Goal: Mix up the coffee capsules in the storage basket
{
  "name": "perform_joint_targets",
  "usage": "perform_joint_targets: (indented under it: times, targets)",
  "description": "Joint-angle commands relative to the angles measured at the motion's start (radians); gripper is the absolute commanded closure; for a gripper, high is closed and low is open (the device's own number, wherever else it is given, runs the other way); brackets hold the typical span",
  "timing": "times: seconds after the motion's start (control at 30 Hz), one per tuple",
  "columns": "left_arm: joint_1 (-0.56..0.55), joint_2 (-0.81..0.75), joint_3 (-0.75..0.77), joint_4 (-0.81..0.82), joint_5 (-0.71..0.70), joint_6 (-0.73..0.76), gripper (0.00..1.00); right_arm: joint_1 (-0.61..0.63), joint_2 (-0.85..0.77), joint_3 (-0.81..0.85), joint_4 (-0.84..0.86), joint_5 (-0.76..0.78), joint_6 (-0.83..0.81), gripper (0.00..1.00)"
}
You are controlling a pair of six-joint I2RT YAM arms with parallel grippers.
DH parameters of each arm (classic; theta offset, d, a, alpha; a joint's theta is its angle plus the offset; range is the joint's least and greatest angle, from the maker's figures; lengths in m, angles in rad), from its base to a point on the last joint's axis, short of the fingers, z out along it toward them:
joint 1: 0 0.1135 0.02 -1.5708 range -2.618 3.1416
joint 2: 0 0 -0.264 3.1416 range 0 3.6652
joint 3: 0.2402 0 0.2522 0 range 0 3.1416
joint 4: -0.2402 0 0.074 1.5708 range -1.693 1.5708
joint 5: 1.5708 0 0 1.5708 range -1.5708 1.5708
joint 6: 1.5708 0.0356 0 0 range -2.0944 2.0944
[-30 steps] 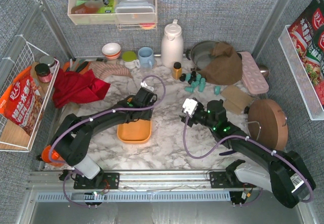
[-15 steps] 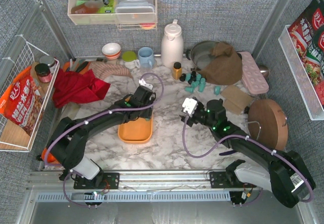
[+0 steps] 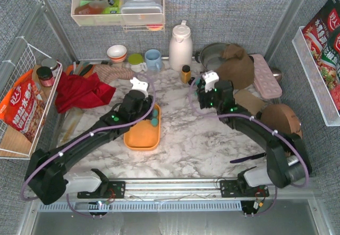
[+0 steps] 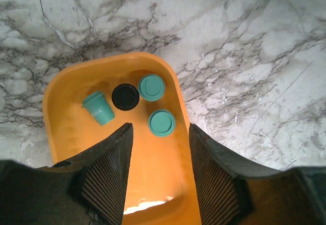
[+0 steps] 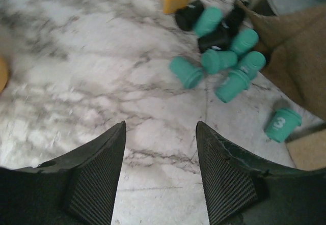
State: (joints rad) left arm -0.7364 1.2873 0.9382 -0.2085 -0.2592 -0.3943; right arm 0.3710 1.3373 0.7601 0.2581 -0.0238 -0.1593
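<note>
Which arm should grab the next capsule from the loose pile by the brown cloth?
Right. The right gripper, open, hangs just short of the loose coffee capsules; the left gripper sits over the storage basket.

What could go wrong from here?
Loose capsules lie bunched and tipped beside the brown cloth; the open right gripper may pinch two or push some under it. The left gripper hangs open over the storage basket; stirring could shove the basket or flick out its four capsules.

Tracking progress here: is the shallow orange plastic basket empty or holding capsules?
Not empty: the left wrist view shows three teal capsules and a black capsule inside the orange basket.
</note>
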Motion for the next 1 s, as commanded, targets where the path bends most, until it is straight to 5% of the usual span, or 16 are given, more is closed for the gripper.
perform_joint_targets:
  times: [0.0, 0.27, 0.57, 0.77, 0.97]
  targets:
    - [-0.003, -0.108, -0.072, 0.155, 0.006, 0.058, 0.43, -0.061, 0.122, 0.145, -0.177, 0.098, 0.300, 0.40]
    - [-0.004, -0.324, -0.136, 0.163, -0.055, 0.124, 0.41, -0.037, 0.330, 0.227, -0.183, 0.272, 0.799, 0.41]
    - [-0.005, -0.508, -0.104, -0.029, -0.060, 0.204, 0.39, 0.079, 0.506, 0.398, -0.311, 0.582, 1.316, 0.41]
    - [-0.005, -0.610, -0.177, -0.026, -0.075, 0.270, 0.39, 0.124, 0.645, 0.662, -0.704, 0.807, 1.625, 0.33]
    - [-0.004, -0.699, -0.246, 0.024, -0.047, 0.315, 0.38, 0.128, 0.801, 0.864, -0.916, 0.879, 1.834, 0.29]
